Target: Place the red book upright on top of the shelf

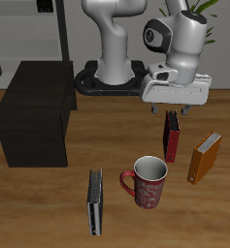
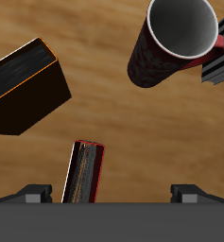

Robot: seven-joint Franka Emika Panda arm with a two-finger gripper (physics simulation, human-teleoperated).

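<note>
The red book [image 1: 171, 138] stands upright on the table, between the mug and the orange-brown book, a little farther back. In the wrist view the red book [image 2: 83, 172] shows its top edge between my fingers, closer to one fingertip [image 2: 33, 194] than the other. My gripper [image 1: 173, 115] hovers just above the book's top, open and empty; it also shows in the wrist view [image 2: 112, 195]. The black shelf [image 1: 34, 111] stands across the table from the books, its flat top bare.
A dark red mug [image 1: 147, 181] stands near the front edge. An orange-brown book [image 1: 204, 157] stands beside the red book. A dark grey book [image 1: 95, 201] stands by the mug. A tall grey rack [image 1: 29, 29] is behind the shelf.
</note>
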